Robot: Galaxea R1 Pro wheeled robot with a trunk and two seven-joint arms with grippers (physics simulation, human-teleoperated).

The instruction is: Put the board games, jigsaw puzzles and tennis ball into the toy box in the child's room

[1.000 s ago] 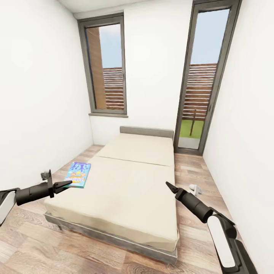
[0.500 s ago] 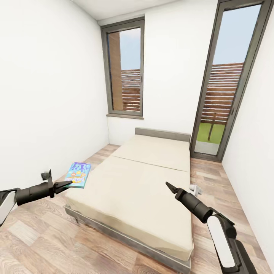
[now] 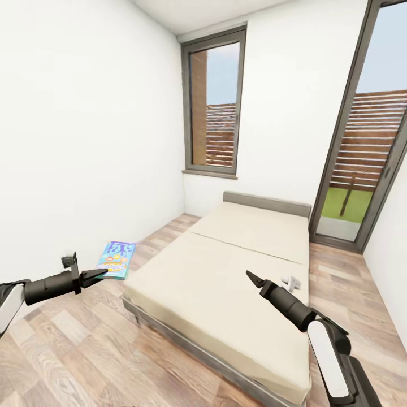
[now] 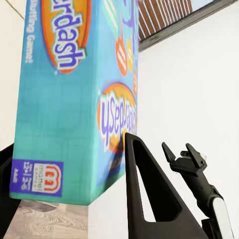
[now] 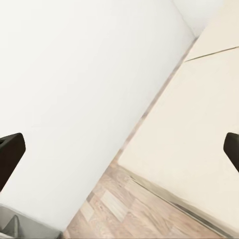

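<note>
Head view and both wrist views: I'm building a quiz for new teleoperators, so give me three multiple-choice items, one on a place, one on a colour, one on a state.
1. Where is the board game?
A. On the bed
B. In the left gripper
C. On the floor

2. Its main colour?
A. Blue
B. Red
C. Black

3. The right gripper is:
A. Open, empty
B. Shut on a ball
C. Shut on a puzzle

Answers: 1 B, the left gripper clamps its edge; 2 A, blue-teal cover; 3 A, its wrist view shows the fingers spread.
</note>
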